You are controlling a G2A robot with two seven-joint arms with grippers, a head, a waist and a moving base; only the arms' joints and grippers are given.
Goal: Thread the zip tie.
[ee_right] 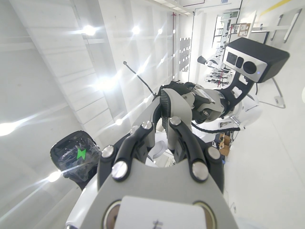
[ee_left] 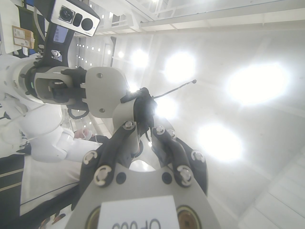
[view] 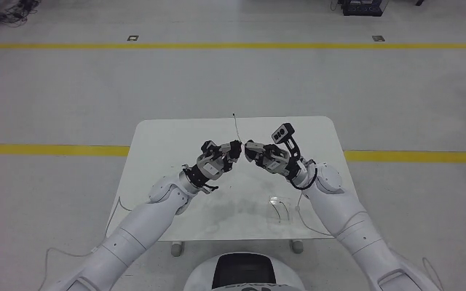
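Right gripper [ee_right: 160, 103] closed on a black zip tie [ee_right: 139, 77], left gripper [ee_right: 181, 89] close opposite, tie's head free

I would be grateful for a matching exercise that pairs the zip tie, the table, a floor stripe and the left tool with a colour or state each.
Things:
1. zip tie
2. table
3. floor stripe
4. left tool

Colour or state:
A. yellow
B. shut on the zip tie
C. black and thin
D. white

Pairs: 1-C, 2-D, 3-A, 4-B
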